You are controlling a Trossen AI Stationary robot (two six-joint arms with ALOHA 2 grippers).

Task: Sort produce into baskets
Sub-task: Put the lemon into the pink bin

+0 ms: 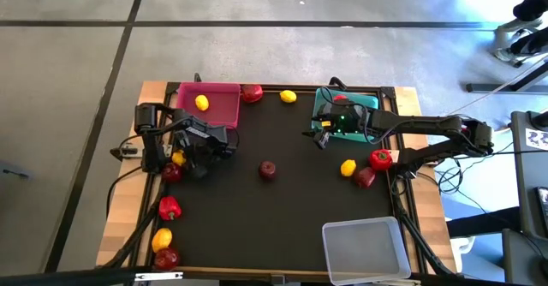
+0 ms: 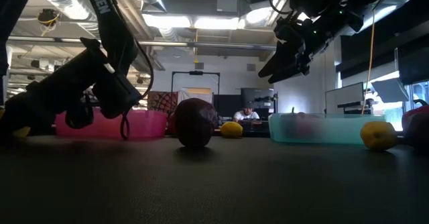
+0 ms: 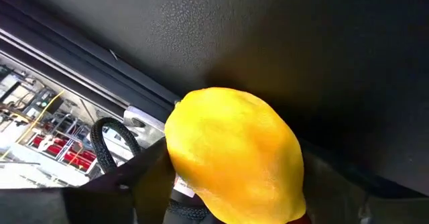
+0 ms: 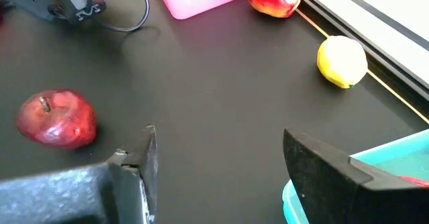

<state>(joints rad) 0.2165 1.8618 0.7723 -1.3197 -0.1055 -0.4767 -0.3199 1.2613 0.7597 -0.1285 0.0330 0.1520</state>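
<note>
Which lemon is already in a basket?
The lemon lying inside the pink basket, by the table's far left. The other lemons all lie on the black mat or between the left gripper's fingers.

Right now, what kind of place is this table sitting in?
Probably a robotics lab or workshop: exposed ceiling ducts and strip lights, a bare concrete floor, and a person at a desk behind the table.

pink basket [image 1: 221,104]: holds one lemon [image 1: 201,103]
teal basket [image 1: 325,104]: back right
clear basket [image 1: 366,247]: front right
apple [image 1: 268,169]: upright, mat centre
</note>
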